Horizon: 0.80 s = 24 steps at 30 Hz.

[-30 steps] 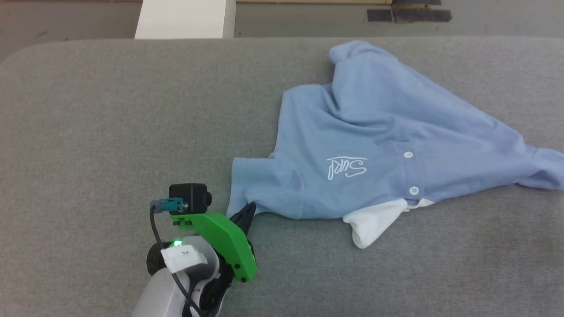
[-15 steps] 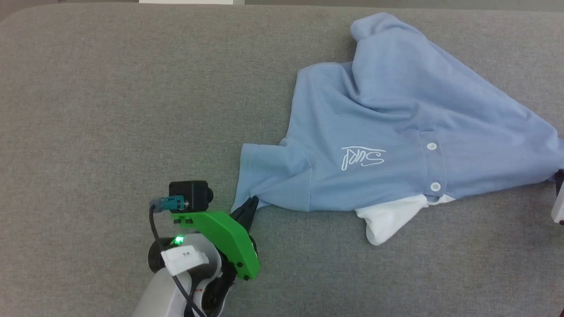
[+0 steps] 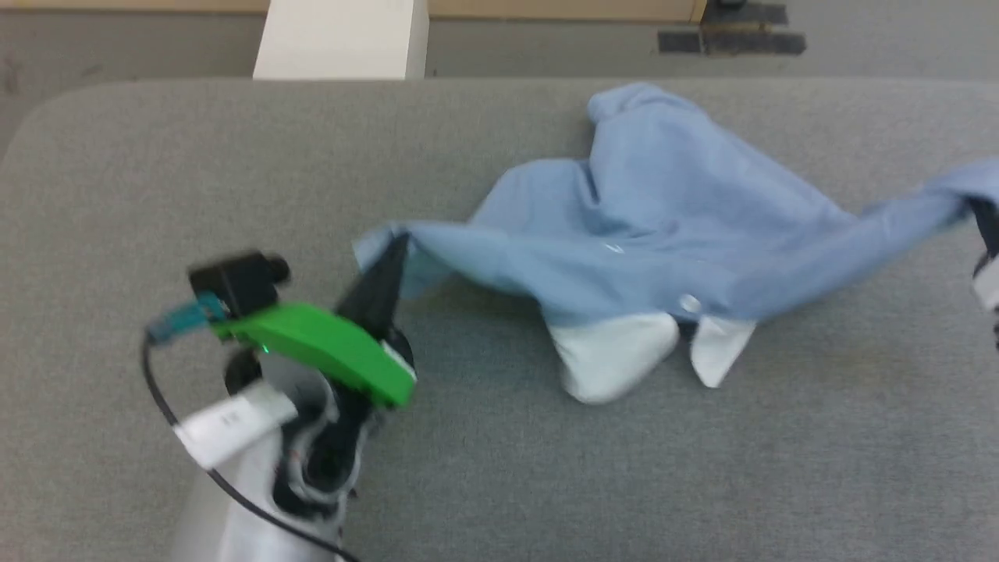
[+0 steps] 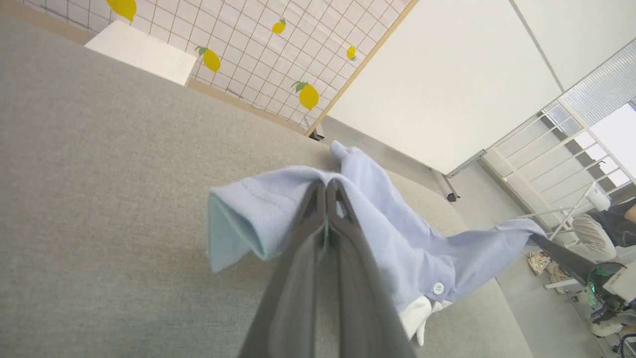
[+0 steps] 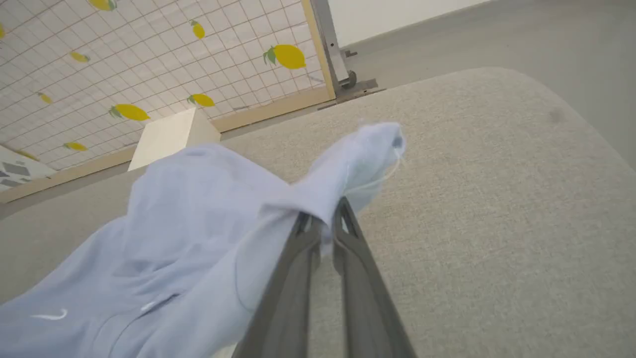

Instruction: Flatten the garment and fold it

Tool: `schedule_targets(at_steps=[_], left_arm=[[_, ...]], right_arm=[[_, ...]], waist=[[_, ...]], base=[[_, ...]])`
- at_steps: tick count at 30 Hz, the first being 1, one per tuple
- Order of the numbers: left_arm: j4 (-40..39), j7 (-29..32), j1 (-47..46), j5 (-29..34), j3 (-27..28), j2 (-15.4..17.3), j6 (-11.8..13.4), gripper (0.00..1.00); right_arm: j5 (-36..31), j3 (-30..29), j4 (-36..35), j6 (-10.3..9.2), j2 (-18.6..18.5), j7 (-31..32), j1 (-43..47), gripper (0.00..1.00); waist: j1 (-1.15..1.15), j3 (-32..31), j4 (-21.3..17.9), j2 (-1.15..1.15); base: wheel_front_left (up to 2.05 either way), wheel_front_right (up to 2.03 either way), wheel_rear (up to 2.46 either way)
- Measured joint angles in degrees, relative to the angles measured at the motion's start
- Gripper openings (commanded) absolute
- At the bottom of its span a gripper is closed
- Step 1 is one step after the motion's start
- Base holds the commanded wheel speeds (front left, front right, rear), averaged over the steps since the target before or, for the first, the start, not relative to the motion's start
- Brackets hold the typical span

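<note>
Stretched across the middle and right of the grey table (image 3: 117, 195): the garment (image 3: 663, 226), a light blue shirt. Held up at both ends and sagging in between, with the far part down on the table. Hard to tell from the blurry head view how much of it touches. Hanging on the near side: the white collar (image 3: 616, 359), with a white button (image 4: 437, 288) just above it.

Pinched tight in the left gripper (image 4: 327, 186): the edge of the sleeve (image 4: 248, 219) at the left end, with no gap between the two dark fingers. Pinched in the right gripper (image 5: 323, 214): the bunched-up right end, maybe the other sleeve, with just a thin slot full of cloth between the fingers.

Looks very soft and very light. Droops and bends wherever not held. Not breakable. Not slippery, by the look of the knit. Floppy, though, so likely to fold over itself and wrinkle. Could slip out of a small pinch under a hard tug, with so little cloth in each grip.

Best to grab at edges and corners: sleeve ends, shoulders, bottom corners. Better to pinch a thick seam than one thin layer. Good to pull the two ends apart gently, then lay it down flat before any folding.
</note>
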Motion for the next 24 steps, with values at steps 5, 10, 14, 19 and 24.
schedule_targets(at_steps=[5, 10, 14, 19, 24], left_arm=[[-1.82, 1.66, -9.44, -0.59, 2.61, 2.15, -0.38, 0.0], [-1.26, 3.67, -19.05, 0.33, 5.17, 6.08, 0.0, 0.0], [0.11, 4.14, -24.62, 1.24, 6.92, 8.54, 0.66, 0.0], [2.7, 4.65, -30.18, 2.22, 8.25, 10.4, 1.38, 0.0], [6.15, 5.03, -35.65, 4.09, 8.1, 12.28, 1.43, 0.0]], right_arm=[[9.03, 0.49, -9.45, 0.0, 1.44, 8.22, -3.92, 0.0], [12.4, -2.53, -14.1, -0.01, 3.08, 15.11, -9.2, 0.0], [11.45, -4.66, -15.07, -0.01, 3.11, 17.81, -13.58, 0.0], [10.85, -6.28, -12.01, -0.01, 2.59, 18.83, -19.51, 0.0], [9.54, -6.49, -9.61, -0.01, 2.7, 19.01, -24.13, 0.0]], waist=[[0.0, -3.71, -0.37, 0.0], [0.0, -7.14, -0.16, 0.0], [0.0, -8.98, 0.37, 0.0], [0.0, -9.22, 1.47, 0.0], [0.0, -7.45, 1.94, 0.0]], base=[[0.0, 0.0, 0.0], [0.0, 0.0, 0.0], [0.0, 0.0, 0.0], [0.0, 0.0, 0.0], [0.0, 0.0, 0.0]])
